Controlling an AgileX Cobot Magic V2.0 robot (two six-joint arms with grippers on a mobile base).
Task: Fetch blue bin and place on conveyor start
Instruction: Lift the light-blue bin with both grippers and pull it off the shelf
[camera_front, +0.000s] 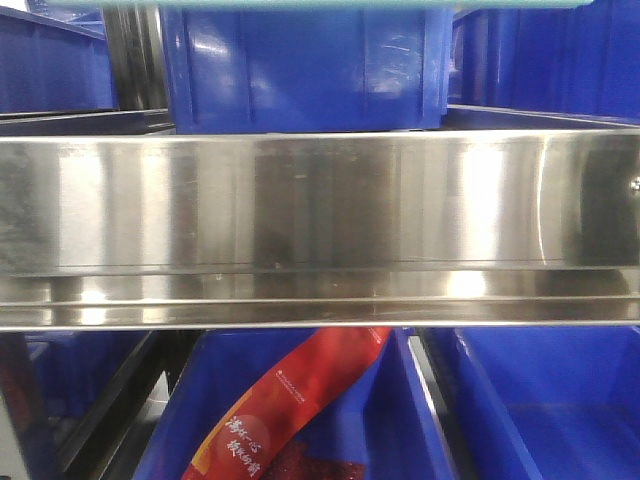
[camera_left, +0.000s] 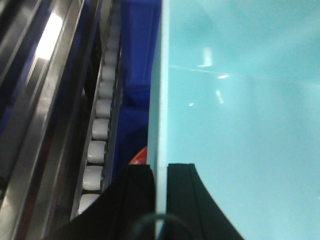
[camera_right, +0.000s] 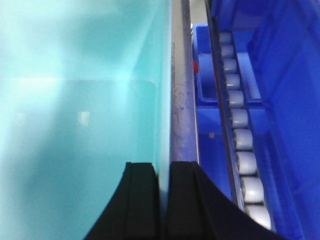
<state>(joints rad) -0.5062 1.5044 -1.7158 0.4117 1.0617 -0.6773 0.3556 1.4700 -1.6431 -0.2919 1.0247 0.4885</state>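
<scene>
Left gripper (camera_left: 161, 169) pinching blue bin (camera_left: 240, 125) wall | right gripper (camera_right: 163, 166) apparently clamped on opposite wall

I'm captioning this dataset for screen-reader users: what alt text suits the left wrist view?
The left end effector clamps the thin wall of the blue bin, whose pale cyan surface fills the right side. Beside it run white rollers and steel rails.
</scene>
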